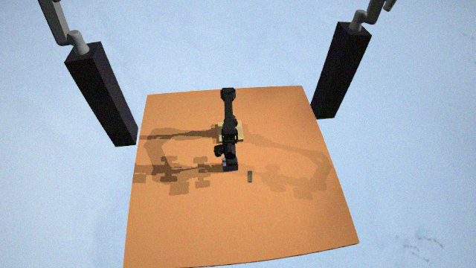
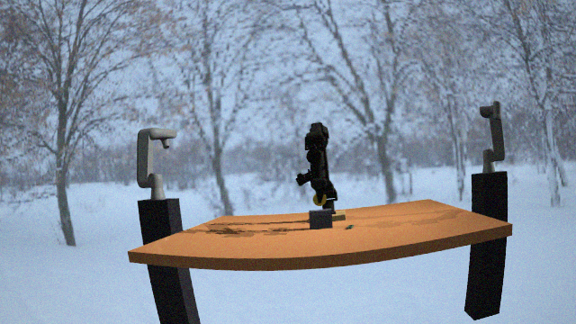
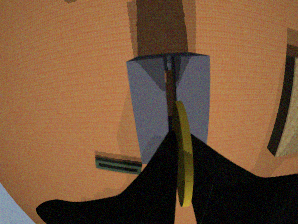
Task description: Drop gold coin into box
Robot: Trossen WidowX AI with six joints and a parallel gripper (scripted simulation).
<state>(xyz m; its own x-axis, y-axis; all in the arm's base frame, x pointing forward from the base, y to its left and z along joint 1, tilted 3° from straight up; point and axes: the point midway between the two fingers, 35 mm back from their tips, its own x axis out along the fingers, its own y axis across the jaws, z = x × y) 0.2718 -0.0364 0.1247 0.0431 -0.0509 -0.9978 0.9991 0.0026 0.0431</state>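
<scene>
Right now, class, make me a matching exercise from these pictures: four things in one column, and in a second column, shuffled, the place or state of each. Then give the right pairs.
Things
1. thin gold coin
2. grey box with a narrow slot in its lid
3. shallow dark-green holder
4. black gripper

Places or states
A. lies bare on the orange table top, nothing standing in it
B. shut on a thin disc
C. held on edge above the slot
D. stands directly under the fingers

Pairs: 1-C, 2-D, 3-A, 4-B
</scene>
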